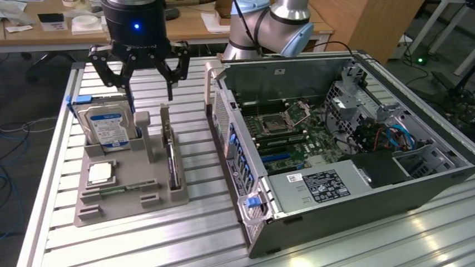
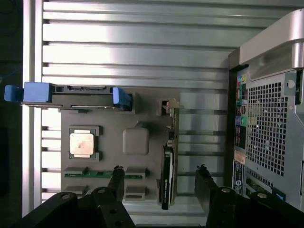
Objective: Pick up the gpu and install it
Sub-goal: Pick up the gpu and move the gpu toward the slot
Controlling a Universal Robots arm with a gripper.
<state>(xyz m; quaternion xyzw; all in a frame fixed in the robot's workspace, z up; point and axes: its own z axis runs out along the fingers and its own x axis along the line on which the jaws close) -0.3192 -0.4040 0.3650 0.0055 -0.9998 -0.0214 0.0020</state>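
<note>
The gpu (image 1: 171, 167) is a thin dark card standing on edge in a slot of the grey holder (image 1: 126, 196), on the side nearest the computer case (image 1: 334, 144). Its pale bracket end points toward the far side of the table. My gripper (image 1: 148, 92) hangs open high above the card, with nothing in it. In the wrist view the gpu (image 2: 167, 175) shows edge-on from above, and the gripper (image 2: 160, 169) straddles it with one finger on either side, high above it.
The holder (image 2: 114, 123) also carries a hard drive (image 1: 108, 125) with blue tabs, a processor chip (image 1: 100, 172) and a green memory stick (image 1: 111, 191). The open case (image 2: 270, 118) lies on the slatted aluminium table (image 1: 186, 233). Desks stand behind.
</note>
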